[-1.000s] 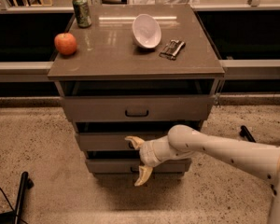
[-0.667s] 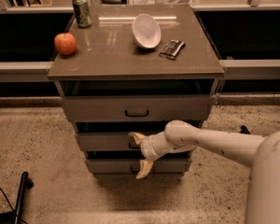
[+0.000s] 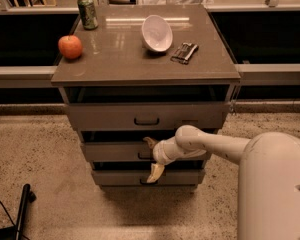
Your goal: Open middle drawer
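Observation:
A grey-brown cabinet [image 3: 115, 64] has three stacked drawers. The middle drawer [image 3: 112, 151] has a low flat front with a small dark handle [image 3: 143, 155] at its centre. My gripper [image 3: 150, 159] is right at that front, on the end of the white arm [image 3: 210, 145] that reaches in from the right. It is open. One pale finger [image 3: 149, 142] points up above the handle and the other [image 3: 155, 173] hangs below it, over the bottom drawer [image 3: 120, 177]. The top drawer [image 3: 105, 116] is taller and has a larger handle.
On the cabinet top are an apple [image 3: 70, 47], a green can [image 3: 87, 12], a tilted white bowl [image 3: 157, 33] and a small dark packet [image 3: 184, 52]. My white body [image 3: 275, 189] fills the lower right. A black pole [image 3: 21, 209] lies on the speckled floor at lower left.
The gripper has moved down a little and in toward the middle drawer's front. My body has come further into view at the right. The drawer fronts have not visibly moved.

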Controlling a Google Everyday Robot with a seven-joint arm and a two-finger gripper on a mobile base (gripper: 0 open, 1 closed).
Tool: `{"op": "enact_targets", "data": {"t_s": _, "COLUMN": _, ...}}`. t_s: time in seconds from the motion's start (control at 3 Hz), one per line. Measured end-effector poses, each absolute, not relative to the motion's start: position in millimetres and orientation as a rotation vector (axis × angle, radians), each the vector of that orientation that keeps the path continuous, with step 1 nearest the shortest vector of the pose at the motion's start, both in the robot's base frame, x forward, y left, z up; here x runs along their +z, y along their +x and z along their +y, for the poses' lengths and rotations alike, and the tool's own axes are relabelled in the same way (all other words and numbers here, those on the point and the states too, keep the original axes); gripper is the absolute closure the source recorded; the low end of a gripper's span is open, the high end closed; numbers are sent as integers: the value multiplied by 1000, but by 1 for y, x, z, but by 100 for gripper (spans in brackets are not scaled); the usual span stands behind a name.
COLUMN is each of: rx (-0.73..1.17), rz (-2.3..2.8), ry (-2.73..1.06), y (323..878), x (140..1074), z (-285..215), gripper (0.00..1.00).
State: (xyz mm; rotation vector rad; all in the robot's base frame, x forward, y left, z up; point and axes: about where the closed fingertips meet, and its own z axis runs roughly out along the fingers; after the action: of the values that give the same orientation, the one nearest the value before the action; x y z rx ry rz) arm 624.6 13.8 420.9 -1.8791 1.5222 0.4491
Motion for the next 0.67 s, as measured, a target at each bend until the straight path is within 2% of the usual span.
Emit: {"op": "enact_targets", "data": {"t_s": 0.67, "rx": 330, "rz": 1591, "ry": -1817, "y": 650, "x": 423, "z": 3, "gripper": 0}}
